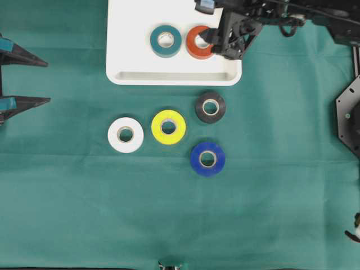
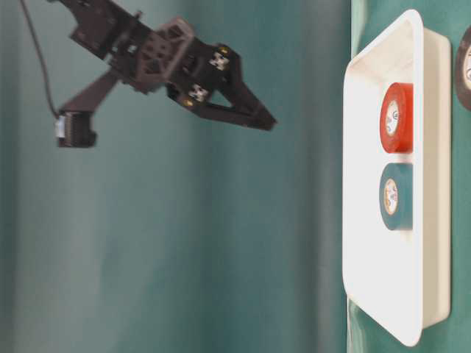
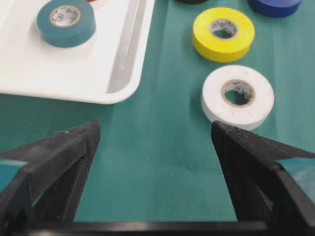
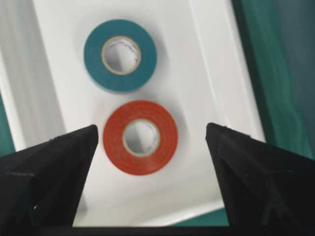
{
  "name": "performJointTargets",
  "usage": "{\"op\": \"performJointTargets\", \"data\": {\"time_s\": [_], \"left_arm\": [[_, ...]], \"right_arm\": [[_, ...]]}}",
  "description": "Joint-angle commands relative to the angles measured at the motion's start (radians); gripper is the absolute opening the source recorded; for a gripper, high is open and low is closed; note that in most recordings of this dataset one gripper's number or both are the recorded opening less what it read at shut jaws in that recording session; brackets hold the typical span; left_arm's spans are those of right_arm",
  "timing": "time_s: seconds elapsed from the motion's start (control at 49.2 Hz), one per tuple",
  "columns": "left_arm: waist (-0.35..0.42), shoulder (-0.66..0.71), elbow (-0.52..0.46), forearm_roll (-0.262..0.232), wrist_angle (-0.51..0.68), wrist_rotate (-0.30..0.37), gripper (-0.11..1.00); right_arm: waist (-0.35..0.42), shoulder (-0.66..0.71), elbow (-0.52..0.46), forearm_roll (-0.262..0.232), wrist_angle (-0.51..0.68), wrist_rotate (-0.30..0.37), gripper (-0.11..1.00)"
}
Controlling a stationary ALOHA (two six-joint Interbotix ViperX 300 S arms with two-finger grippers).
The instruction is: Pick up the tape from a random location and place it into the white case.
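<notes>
My right gripper point(image 4: 150, 147) hangs above the white case point(image 1: 132, 34) with its jaws spread wide, grasping nothing. The red tape roll point(image 4: 140, 137) lies flat on the case floor below, between my two fingers and clear of both, just beside a teal tape roll point(image 4: 120, 54). My left gripper point(image 3: 155, 142) is also released, over the green cloth point(image 1: 84, 208).

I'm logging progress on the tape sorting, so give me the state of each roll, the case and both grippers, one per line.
white case: on the cloth, holding two rolls
red tape: flat in the case, released
teal tape: flat in the case
black tape: on the cloth, outside
yellow tape: on the cloth, outside
white tape: on the cloth, outside
blue tape: on the cloth, outside
right gripper: open, empty, above the red tape
left gripper: open, empty
</notes>
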Motion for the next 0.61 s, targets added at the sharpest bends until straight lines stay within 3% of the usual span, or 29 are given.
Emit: {"op": "performJointTargets", "data": {"time_s": [0.0,0.59], "left_arm": [[0.003,0.011,-0.011,0.0,-0.005,0.0,0.99],[0.003,0.011,-0.011,-0.002,-0.005,0.002,0.99]], "right_arm": [[0.005,-0.038,-0.032,-0.005,0.012,0.002,0.86],[0.015,-0.072,-0.037,-0.005,0.028,0.002,0.86]]}}
